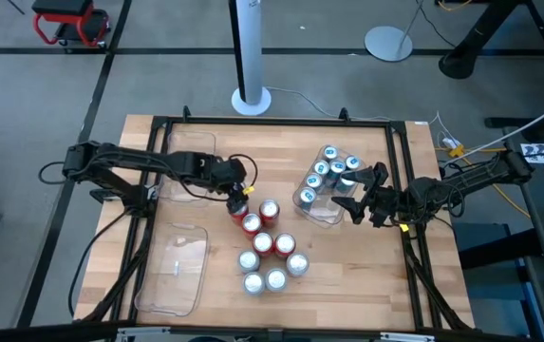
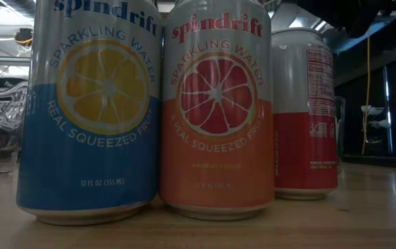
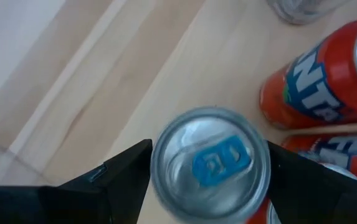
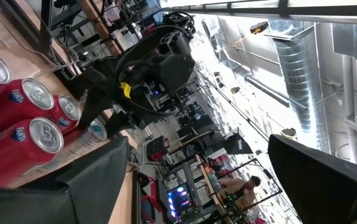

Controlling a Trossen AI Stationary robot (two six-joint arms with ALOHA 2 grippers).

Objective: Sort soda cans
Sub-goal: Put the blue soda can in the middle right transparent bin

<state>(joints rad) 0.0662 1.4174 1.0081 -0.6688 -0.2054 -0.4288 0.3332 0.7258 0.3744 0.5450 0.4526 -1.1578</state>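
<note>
Loose cans (image 1: 267, 249) mid-table, more cans in right tray (image 1: 325, 215) — empty trays (image 1: 175, 269) at left

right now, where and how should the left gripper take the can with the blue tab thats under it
By its round side wall just under the rim, coming straight down from above. The can with the blue tab stands upright, and the left gripper already has a finger on either side of it; red cans crowd one side.

My matt black left end effector (image 3: 206, 180) flanks a can (image 3: 210, 163) with a shiny metal top; the surface (image 3: 91, 81) beneath is smooth pale wood.
</note>
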